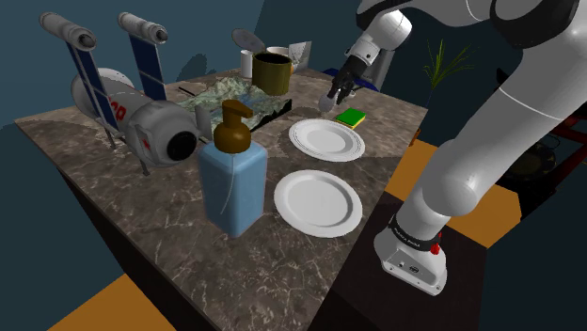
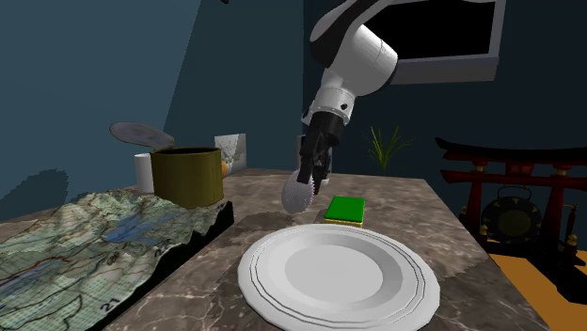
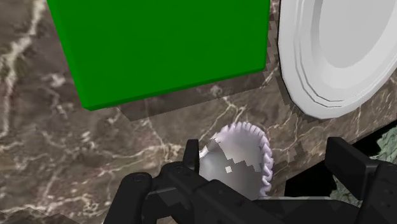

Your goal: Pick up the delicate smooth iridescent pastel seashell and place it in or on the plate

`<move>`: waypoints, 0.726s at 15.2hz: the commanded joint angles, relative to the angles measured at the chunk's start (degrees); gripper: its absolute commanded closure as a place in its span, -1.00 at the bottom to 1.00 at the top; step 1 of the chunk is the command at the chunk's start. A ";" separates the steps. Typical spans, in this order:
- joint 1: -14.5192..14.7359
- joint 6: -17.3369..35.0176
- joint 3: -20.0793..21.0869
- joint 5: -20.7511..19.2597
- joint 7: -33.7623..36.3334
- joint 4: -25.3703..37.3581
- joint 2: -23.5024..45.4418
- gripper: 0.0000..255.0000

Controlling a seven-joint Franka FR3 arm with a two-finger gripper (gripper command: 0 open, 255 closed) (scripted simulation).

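- The tin can (image 2: 186,176) stands at the second exterior view's left, so keep the carry away from it.
- The gripper (image 2: 308,181) has its fingers open around the seashell (image 2: 299,196), which stands on the table (image 2: 414,226), just beside the green sponge (image 2: 344,209).
- The plate (image 2: 339,273) lies close by, lower right: carry the shell level over its middle, lower it gently, then release.
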 commanded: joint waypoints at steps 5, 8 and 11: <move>0.00 0.00 0.00 0.00 0.00 0.00 0.00 1.00; 0.00 -0.01 0.00 -0.01 0.01 -0.01 -0.02 1.00; -0.03 -0.59 0.08 -0.24 0.45 0.47 -0.32 1.00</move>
